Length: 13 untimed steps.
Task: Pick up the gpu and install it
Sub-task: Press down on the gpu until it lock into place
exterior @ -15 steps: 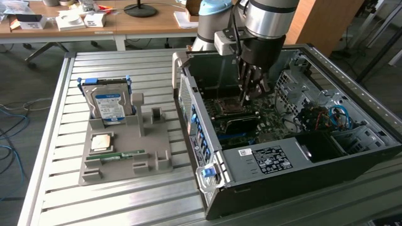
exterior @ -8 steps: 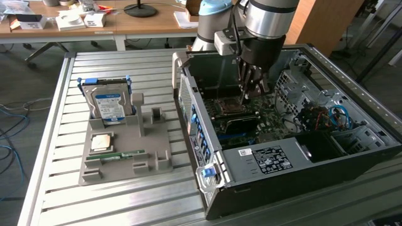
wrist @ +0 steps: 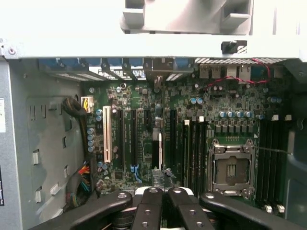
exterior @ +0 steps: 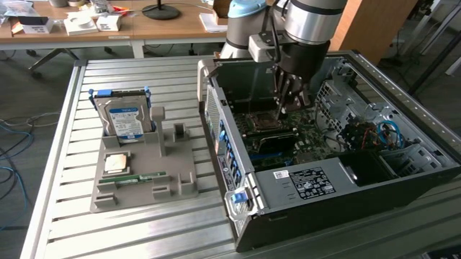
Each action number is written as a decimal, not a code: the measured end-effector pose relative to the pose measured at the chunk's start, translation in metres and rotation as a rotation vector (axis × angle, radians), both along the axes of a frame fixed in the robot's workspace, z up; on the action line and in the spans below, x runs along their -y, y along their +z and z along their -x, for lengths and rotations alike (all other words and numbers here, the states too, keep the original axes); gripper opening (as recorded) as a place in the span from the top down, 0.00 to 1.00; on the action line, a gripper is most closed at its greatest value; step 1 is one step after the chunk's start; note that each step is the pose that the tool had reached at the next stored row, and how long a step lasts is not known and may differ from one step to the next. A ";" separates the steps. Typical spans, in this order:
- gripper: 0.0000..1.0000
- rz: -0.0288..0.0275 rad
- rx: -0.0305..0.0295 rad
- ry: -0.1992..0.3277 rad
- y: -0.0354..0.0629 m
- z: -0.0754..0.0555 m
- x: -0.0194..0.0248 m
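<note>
- The gpu (wrist: pixel 159 152) is standing on edge inside the open computer case (exterior: pixel 403 162), seen as a thin dark plate with a pale strip down it, sitting over the slots of the green motherboard (wrist: pixel 144 100).
- The tool (exterior: pixel 288 106) is reaching down into the case from above, and its fingers (wrist: pixel 147 213) are lying clenched together, gripping nothing.
- In the wrist view the card is lining up between the long black slots, beside a white slot (wrist: pixel 107 134), with the square silver processor socket (wrist: pixel 231 168) further along the board.
- In the exterior view the arm (exterior: pixel 310 21) is hanging over the middle of the case, close to the socket.
- The case is lying on its side on the slatted metal counter (exterior: pixel 144 226).
- On the exterior view's left, a grey holder tray (exterior: pixel 180 178) is carrying a silver hard drive with a blue label (exterior: pixel 124 120) standing upright, and a narrow green memory stick (exterior: pixel 133 178) standing on its long edge.
</note>
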<state>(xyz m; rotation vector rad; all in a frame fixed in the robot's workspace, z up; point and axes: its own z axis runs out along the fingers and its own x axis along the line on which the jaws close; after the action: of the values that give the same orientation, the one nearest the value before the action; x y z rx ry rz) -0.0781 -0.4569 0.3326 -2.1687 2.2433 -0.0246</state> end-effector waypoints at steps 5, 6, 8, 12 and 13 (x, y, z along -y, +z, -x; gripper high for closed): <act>0.89 0.0008 -0.0214 -0.004 -0.0008 -0.001 0.0000; 0.89 0.0003 -0.0216 -0.004 -0.0019 -0.001 0.0000; 0.89 0.0002 -0.0221 -0.005 -0.0047 -0.001 -0.0001; 0.89 0.0003 -0.0227 -0.005 -0.0066 -0.001 -0.0001; 0.89 0.0003 -0.0227 -0.005 -0.0066 -0.001 -0.0001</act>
<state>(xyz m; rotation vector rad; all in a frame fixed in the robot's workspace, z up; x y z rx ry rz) -0.0767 -0.4569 0.3260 -2.1742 2.2612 -0.0004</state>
